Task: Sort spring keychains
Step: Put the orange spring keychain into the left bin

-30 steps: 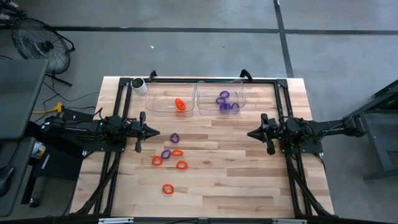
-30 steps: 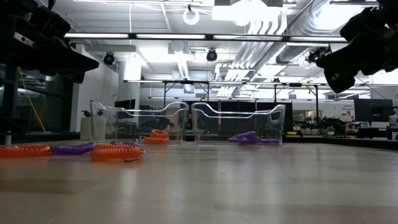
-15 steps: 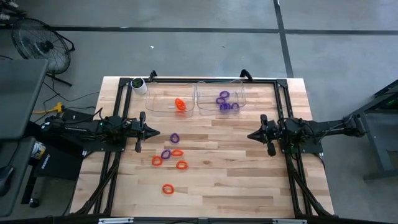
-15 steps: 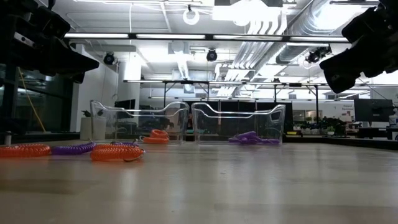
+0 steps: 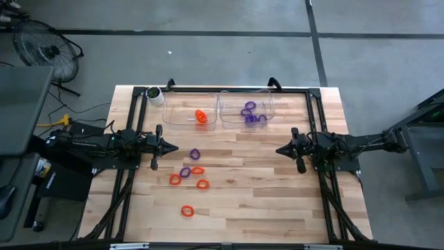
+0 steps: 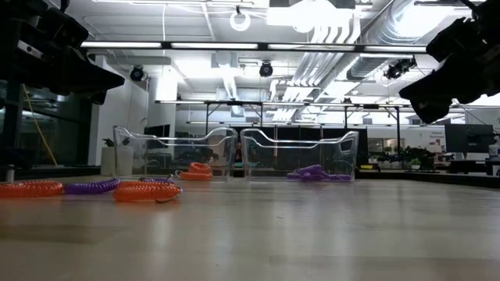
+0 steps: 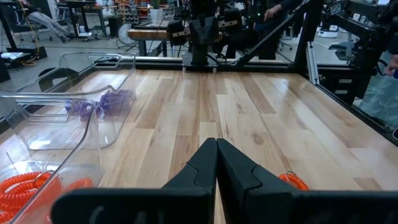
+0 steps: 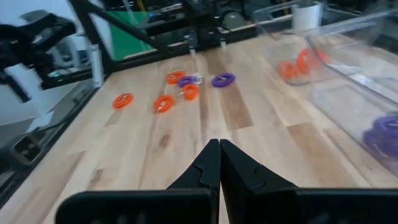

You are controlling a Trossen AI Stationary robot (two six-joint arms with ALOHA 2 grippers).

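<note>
Hovering above table, left end effector (image 5: 169, 146) and right end effector (image 5: 279, 149): fingers pressed together, holding nothing.

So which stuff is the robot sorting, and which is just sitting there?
For the job: loose orange keychains, loose purple keychains, the orange bin, the purple bin.

Just there: white cup, floor fan.

Industrial lab or workshop: bare concrete floor (image 5: 208, 59) marked with dark lines, exposed ceiling ducts (image 6: 351, 31), strip lights, workbenches (image 6: 312, 113) seen behind, floor fan (image 5: 41, 45) parked nearby
</note>
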